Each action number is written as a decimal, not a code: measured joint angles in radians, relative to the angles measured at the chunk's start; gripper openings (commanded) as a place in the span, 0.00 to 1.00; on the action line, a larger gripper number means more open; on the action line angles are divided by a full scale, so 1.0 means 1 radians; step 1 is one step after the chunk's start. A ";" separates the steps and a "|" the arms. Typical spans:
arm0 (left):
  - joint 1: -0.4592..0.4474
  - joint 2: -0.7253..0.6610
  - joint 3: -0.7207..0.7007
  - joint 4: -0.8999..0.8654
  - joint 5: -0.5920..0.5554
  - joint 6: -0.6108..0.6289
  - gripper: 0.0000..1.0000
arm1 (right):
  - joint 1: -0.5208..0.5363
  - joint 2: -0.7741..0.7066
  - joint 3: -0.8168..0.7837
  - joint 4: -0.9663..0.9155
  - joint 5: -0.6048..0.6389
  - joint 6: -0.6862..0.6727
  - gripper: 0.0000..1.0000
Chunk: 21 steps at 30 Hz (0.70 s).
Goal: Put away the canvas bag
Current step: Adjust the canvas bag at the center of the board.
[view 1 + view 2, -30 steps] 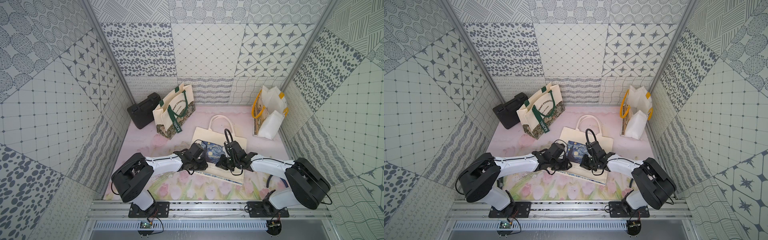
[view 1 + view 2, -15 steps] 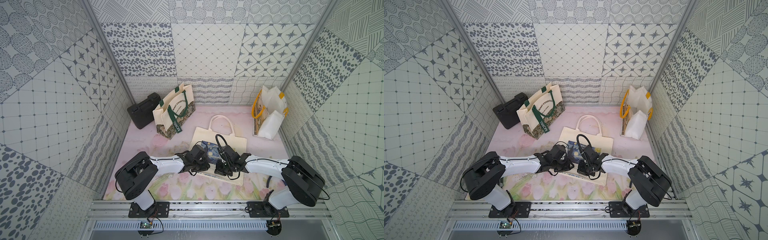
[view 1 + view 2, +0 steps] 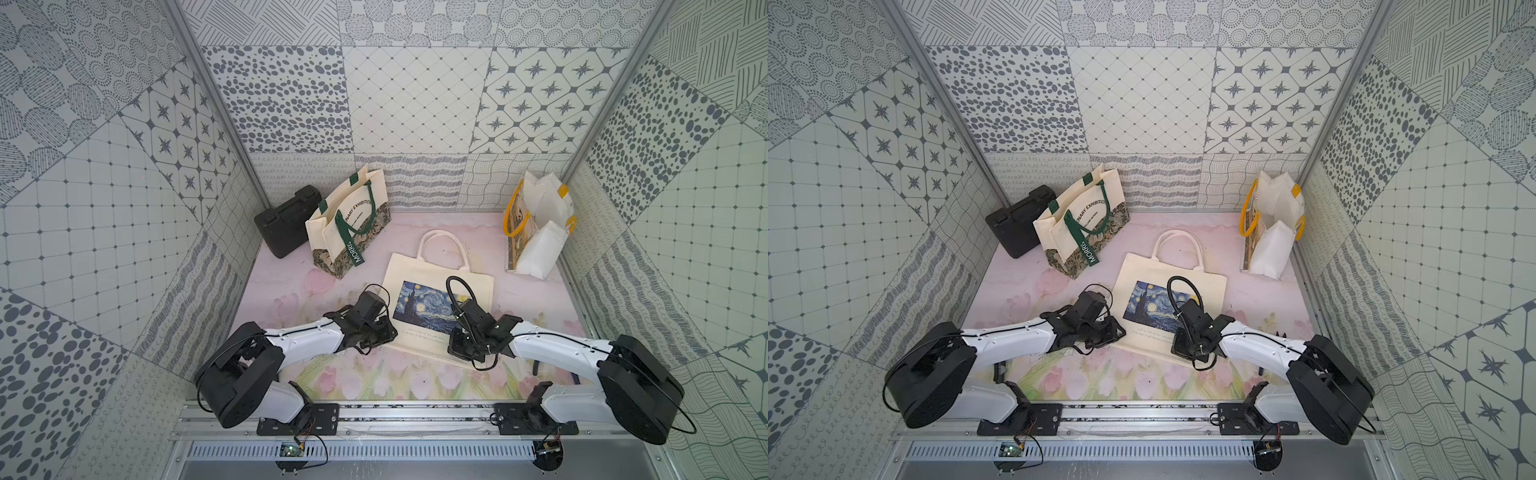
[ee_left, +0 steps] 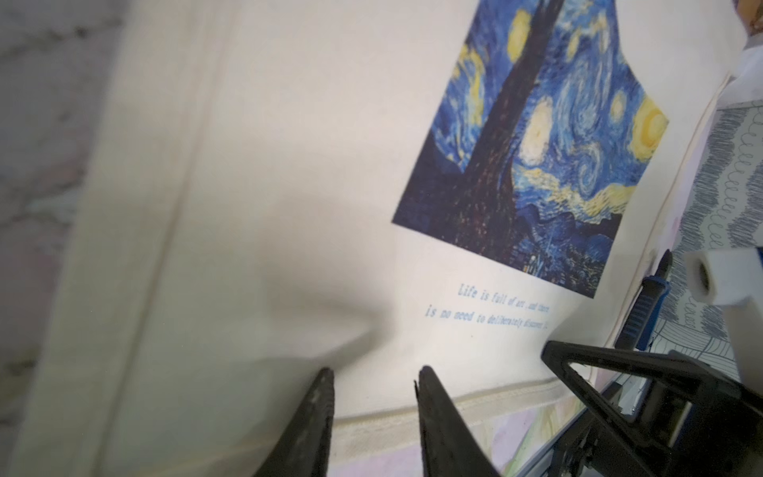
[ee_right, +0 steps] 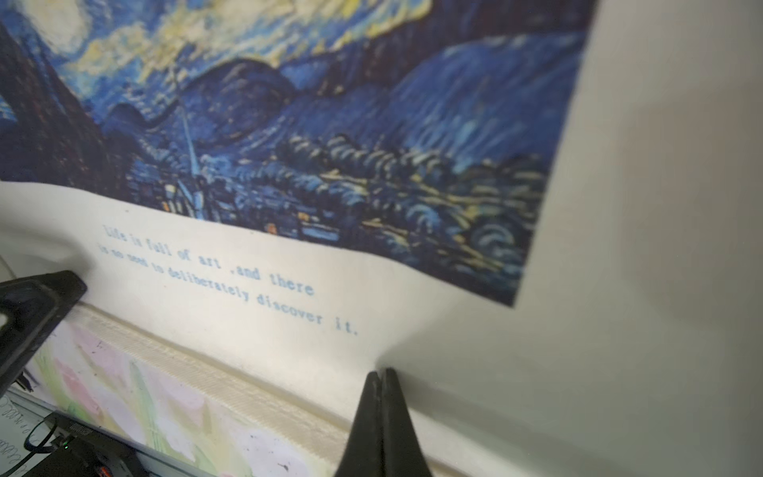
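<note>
**Top views.** The bag [image 3: 428,299] lies flat on the table [image 3: 291,291], mid-floor, print up. Its handles point to 12 o'clock and its bottom hem faces 6. Both arms reach in low. The left tool [image 3: 388,332] is at the bag's 7 o'clock corner and the right tool [image 3: 455,351] at its 5 o'clock corner. Both top views show this pairing [image 3: 1119,332] [image 3: 1177,351]. Working the two hem corners together would suit lifting that edge evenly, probably to fold the bag toward its handles. A green-handled tote [image 3: 349,224] stands open at the bag's 11 o'clock with a black case [image 3: 282,228] just beside it. A yellow-handled bag [image 3: 536,232] stands at 1 o'clock. The tote looks a likely place to stow the bag, but that is a guess.

**Left wrist.** The left tool [image 4: 373,371] is spread part way, with its tips on the cloth just inside the hem and canvas showing between them. A soft pucker rises ahead of the tips, as if cloth were being gathered for a pinch.

**Right wrist.** The right tool [image 5: 382,371] has its fingers pressed together, tips on the canvas close to the hem and below the printed line of text. A crease runs off from the tips. I cannot tell whether any cloth is caught between them.
</note>
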 measured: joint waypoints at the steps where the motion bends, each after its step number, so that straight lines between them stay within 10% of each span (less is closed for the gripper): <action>1: 0.010 -0.008 -0.010 0.003 0.005 0.000 0.37 | -0.006 -0.008 -0.006 -0.004 0.005 0.002 0.00; 21: 0.087 0.040 0.055 -0.033 0.046 0.038 0.37 | -0.057 -0.061 -0.006 -0.103 0.095 0.111 0.01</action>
